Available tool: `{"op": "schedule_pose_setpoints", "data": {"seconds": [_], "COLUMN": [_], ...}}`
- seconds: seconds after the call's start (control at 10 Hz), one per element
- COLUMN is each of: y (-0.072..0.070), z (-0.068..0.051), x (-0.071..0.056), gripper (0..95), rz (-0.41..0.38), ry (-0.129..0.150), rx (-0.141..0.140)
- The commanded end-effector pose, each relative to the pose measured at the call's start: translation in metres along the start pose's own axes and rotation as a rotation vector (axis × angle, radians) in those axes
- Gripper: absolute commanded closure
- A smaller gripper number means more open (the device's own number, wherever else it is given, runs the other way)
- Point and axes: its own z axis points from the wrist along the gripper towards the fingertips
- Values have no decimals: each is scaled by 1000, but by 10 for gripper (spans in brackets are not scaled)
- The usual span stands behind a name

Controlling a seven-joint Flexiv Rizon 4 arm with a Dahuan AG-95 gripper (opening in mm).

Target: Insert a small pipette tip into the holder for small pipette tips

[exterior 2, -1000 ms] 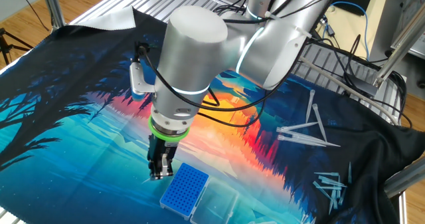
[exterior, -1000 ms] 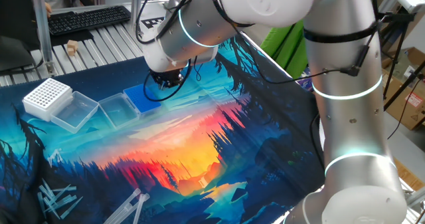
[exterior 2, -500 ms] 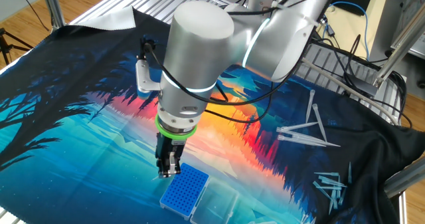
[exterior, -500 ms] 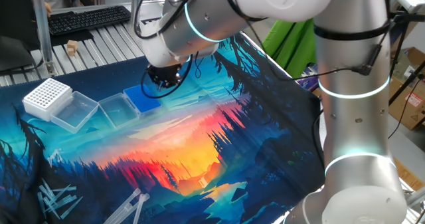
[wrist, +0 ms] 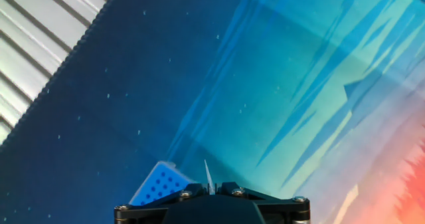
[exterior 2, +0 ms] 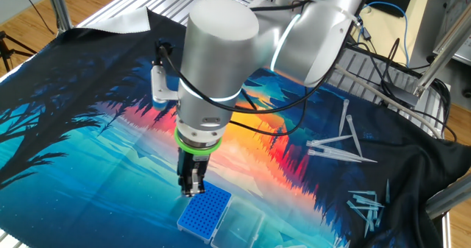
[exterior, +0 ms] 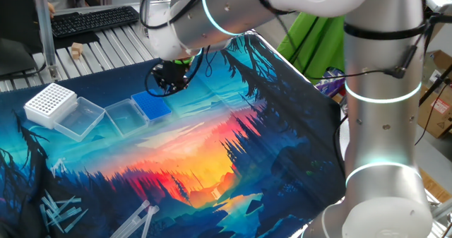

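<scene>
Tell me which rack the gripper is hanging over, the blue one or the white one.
The blue rack; the gripper hangs right above it, while the white rack sits farther off.

The fingers (exterior 2: pixel 193 191) hang just above the holder for small pipette tips (exterior 2: pixel 204 211), on the mat (exterior 2: pixel 88 160).

Table (exterior: pixel 106 47) under sunset-print mat (exterior: pixel 212 153); left on mat: blue holder (exterior: pixel 151 104), white rack (exterior: pixel 49 102); loose tips (exterior: pixel 60 210) lower left.
</scene>
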Motion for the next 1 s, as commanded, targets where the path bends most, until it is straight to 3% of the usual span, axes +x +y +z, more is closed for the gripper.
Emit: {"op": "schedule_pose_setpoints", "data": {"seconds": [0.1, 0.5, 1.0], "y": [-2, -5, -1], "z": [-2, -8, -7], "x": [8, 27, 39], "gripper": [950, 950, 950], "rz": [8, 25, 42], "ry": [25, 67, 71], "rx": [-15, -20, -18]}}
